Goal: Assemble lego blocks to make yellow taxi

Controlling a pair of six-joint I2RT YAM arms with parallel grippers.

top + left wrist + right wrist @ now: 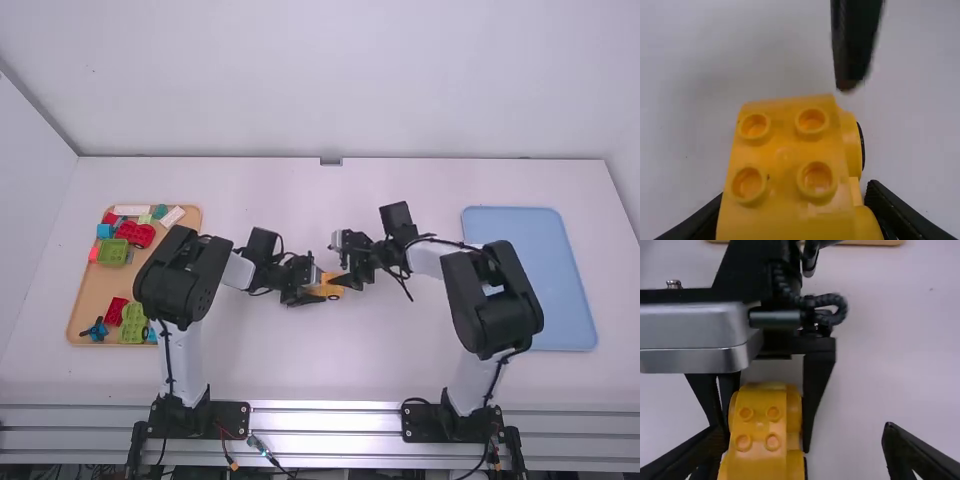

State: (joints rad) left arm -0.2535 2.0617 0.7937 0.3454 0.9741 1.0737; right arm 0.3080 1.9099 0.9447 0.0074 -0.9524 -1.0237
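Left fingers [308, 298] around a yellow block [782, 175]; four round studs [812, 120] on top

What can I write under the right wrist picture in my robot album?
The left claw grips a yellow block piece, with the right claw open around one side.

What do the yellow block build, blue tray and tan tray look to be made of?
Yellow block build: moulded plastic, light sheen; even colour and crisp round studs.
Blue tray: probably matte plastic, given uniform colour and rounded corners; coated metal possible.
Tan tray: dull finish, wood-like colour; wood or plastic, can't tell.
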